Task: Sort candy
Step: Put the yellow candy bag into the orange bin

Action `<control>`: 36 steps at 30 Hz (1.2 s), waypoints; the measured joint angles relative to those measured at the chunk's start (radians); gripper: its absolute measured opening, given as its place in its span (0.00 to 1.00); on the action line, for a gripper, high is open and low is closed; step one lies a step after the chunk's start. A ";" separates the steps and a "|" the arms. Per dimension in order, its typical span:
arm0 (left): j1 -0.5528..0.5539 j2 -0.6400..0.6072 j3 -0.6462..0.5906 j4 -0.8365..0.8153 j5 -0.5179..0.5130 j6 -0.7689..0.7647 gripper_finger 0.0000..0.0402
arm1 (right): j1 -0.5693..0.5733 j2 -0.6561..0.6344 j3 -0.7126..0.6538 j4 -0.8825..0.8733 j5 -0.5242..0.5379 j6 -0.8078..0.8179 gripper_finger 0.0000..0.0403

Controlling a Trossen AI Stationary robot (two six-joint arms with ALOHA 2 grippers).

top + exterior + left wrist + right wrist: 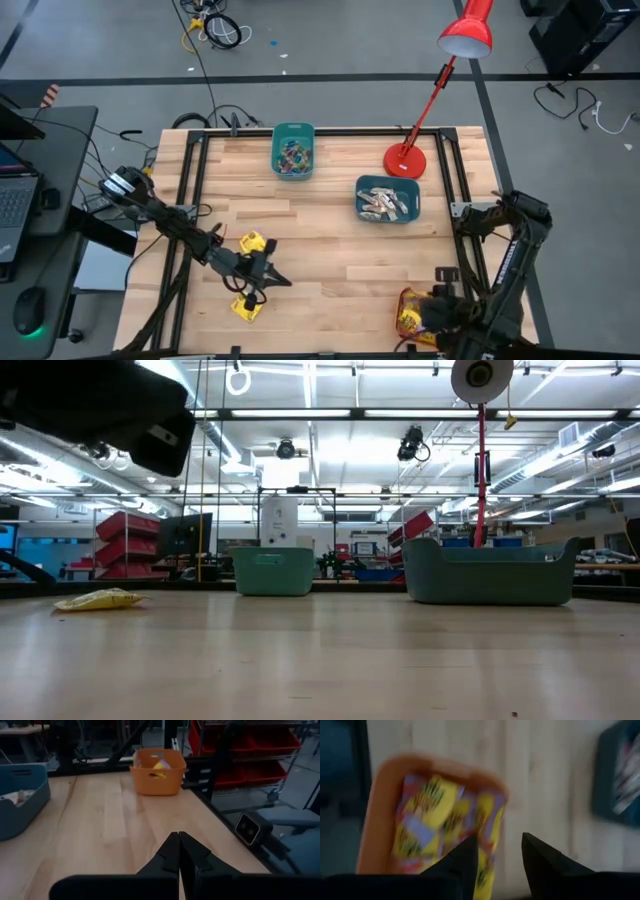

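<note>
Jaws: right gripper parted, empty, over the orange bin of yellow packets at the bench's near right corner; left gripper closed, empty. Two loose packets near the left edge. Probably light, crinkly, slippery; pinch flat across the middle.

Pale wood table, smooth (matt grain); orange bin plastic; yellow packets glossy.
</note>
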 joint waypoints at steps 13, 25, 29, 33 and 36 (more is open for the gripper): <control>-0.035 -0.383 0.000 -0.711 -0.037 -0.282 0.00 | -0.368 0.000 0.007 0.133 0.331 -0.111 0.33; -0.032 -0.535 0.000 -1.343 -0.104 -0.645 0.01 | -0.609 0.002 0.005 0.697 0.182 -0.681 0.32; -0.016 -0.528 0.000 -1.468 -0.218 -0.691 0.02 | -0.656 0.002 -0.039 0.871 0.173 -0.788 0.32; 0.000 -0.498 0.000 -1.558 -0.279 -0.701 0.02 | -0.682 0.003 -0.095 0.993 0.170 -0.847 0.32; 0.003 -0.467 0.000 -1.558 -0.279 -0.683 0.02 | -0.688 0.003 -0.139 1.051 0.170 -0.852 0.31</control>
